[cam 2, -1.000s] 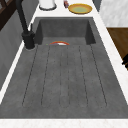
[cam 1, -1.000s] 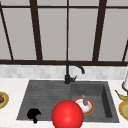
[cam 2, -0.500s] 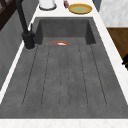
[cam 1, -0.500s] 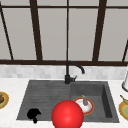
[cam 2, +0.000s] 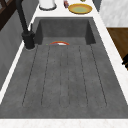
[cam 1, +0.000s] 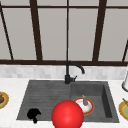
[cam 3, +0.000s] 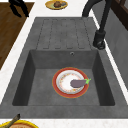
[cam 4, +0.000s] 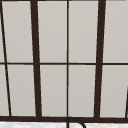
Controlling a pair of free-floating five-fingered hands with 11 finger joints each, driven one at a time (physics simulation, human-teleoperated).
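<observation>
Left hand (cam 1: 33, 115), fingers curled, holding nothing, hovers over sink (cam 1: 42, 97) front-left; red ball (cam 1: 67, 115) just right.

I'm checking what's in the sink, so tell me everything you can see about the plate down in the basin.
The plate is round, with a red-orange rim, a paler patterned band and a white centre, and looks like glazed ceramic. It lies flat on the floor of the dark grey sink basin, about mid-basin. A small purple eggplant with a green stem lies on it, towards the faucet side.

White counter (cam 3: 10, 72) holding a dark grey sink (cam 3: 62, 30). In its basin, at 3 o'clock, a red-rimmed plate (cam 3: 58, 88) carries an eggplant (cam 3: 78, 83).
</observation>
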